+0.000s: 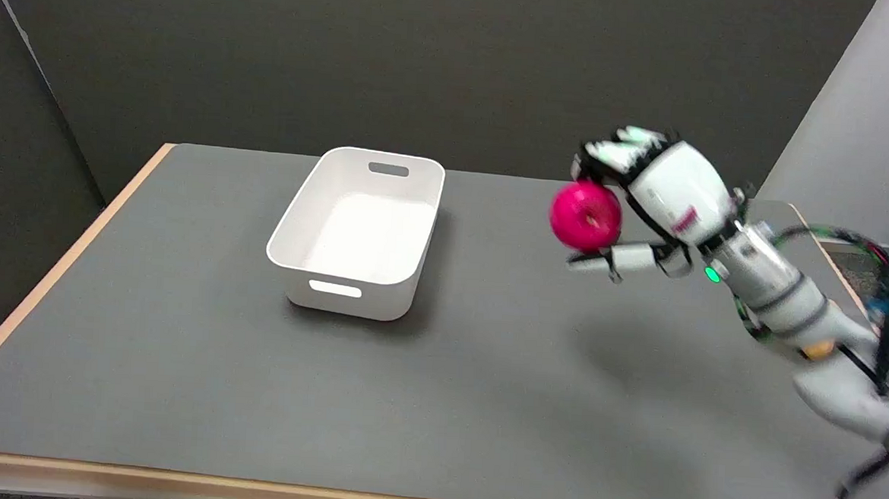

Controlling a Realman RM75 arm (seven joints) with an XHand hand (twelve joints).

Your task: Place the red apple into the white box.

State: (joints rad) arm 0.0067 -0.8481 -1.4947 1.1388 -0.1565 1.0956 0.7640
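The robot hand [648, 207], right of centre, grips the red apple [585, 215] above the counter [484, 373]; carry it level leftward over the white box [356, 231] before releasing.

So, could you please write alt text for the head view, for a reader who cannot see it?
The robot's right hand holds a red apple in the air above a grey table, to the right of an empty white box. The box stands near the table's far side, with a handle slot in each end wall.
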